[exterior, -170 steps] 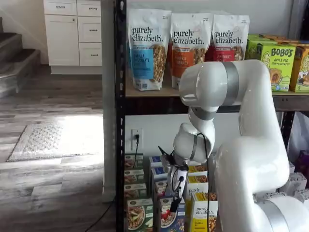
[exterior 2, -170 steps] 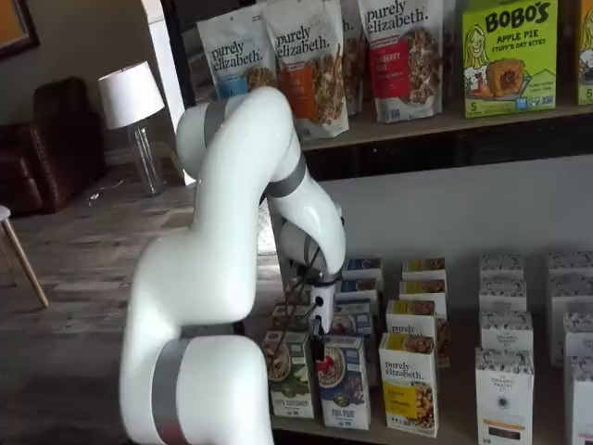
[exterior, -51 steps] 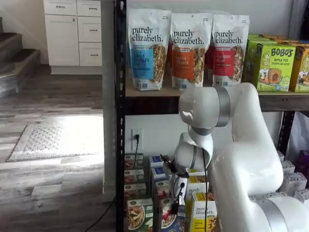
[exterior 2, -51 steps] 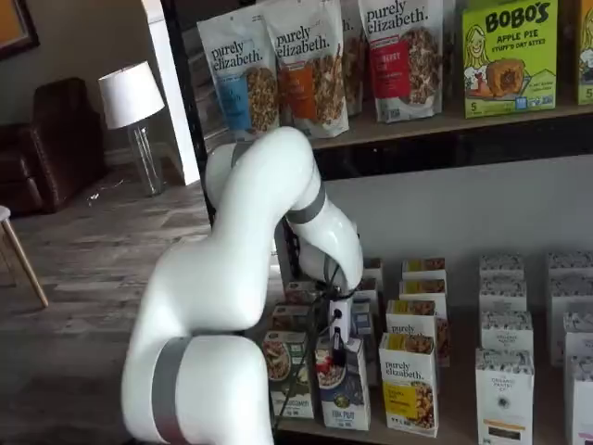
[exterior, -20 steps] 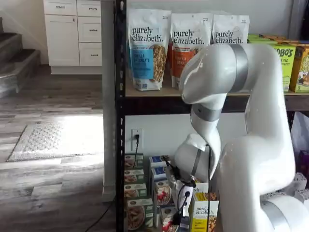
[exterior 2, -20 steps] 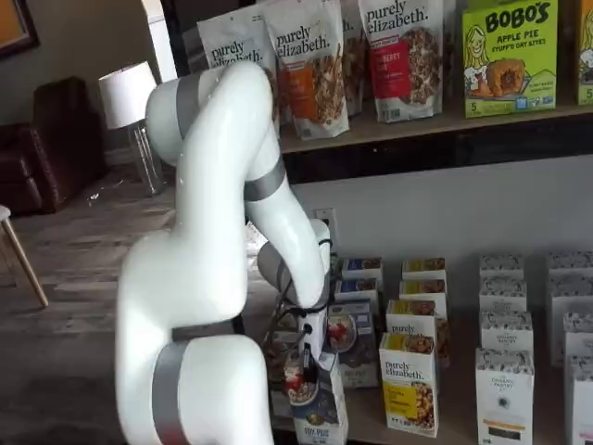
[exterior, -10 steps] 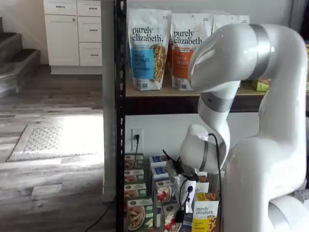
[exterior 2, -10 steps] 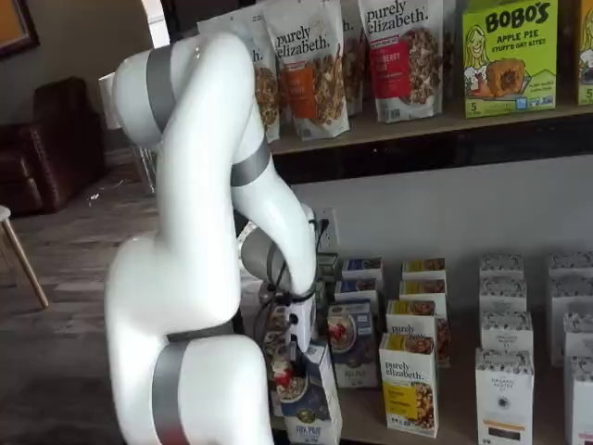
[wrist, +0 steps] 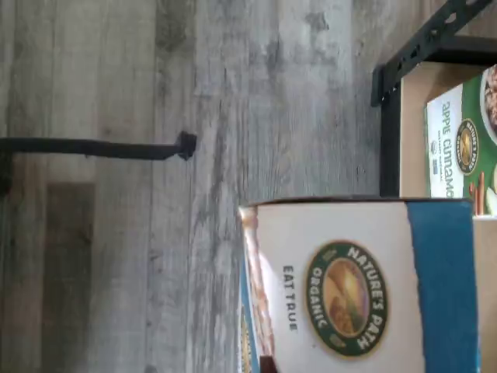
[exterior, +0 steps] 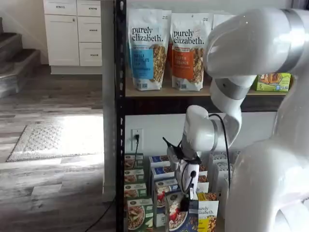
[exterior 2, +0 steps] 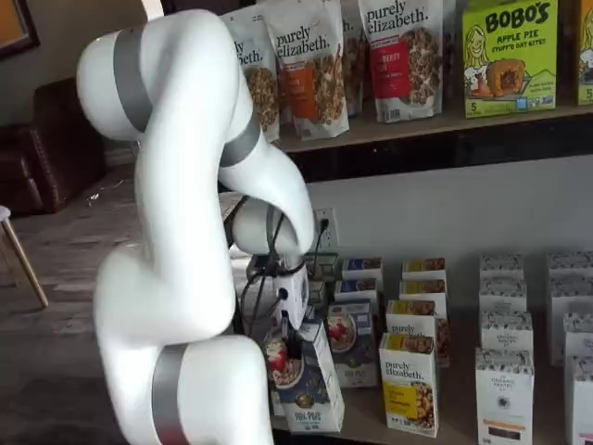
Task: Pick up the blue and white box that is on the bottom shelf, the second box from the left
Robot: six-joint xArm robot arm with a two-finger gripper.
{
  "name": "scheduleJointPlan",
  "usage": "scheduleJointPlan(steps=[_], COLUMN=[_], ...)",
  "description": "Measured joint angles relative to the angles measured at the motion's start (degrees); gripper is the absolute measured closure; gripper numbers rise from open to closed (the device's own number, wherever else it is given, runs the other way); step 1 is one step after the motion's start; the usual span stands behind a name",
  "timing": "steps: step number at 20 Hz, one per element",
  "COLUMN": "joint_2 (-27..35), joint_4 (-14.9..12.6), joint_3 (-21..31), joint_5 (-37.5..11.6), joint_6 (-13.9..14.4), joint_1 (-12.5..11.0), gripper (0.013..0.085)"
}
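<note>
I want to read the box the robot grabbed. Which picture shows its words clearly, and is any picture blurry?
Wrist view: the blue and white box is at the lower right, turned sideways, logo words sharp. Both shelf views: its print looks small and soft, and the gripper shut on it hides part.

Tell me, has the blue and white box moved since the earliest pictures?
Yes. The blue and white box, held by the gripper, has come forward and tilted, away from the yellow box it stood beside.
</note>
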Motion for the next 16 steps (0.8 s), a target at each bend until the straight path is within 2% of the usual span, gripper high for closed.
scheduleJointPlan(steps=[2,5,10,16], joint_2=[-1.67,-4.06,-8.90,-13.39], joint_4=[-1.31,-1.70,-0.09,0.84], joint_3=[-0.38,-1.18,-3.13,-4.66], joint_5=[2.56,6.42,13.60,18.78], joint_6=[1.39,2.22,1.86,1.88], joint_1=[0.08,0.33,0.60,0.58], gripper=[0.0530,0.0530,0.0530,0.0530])
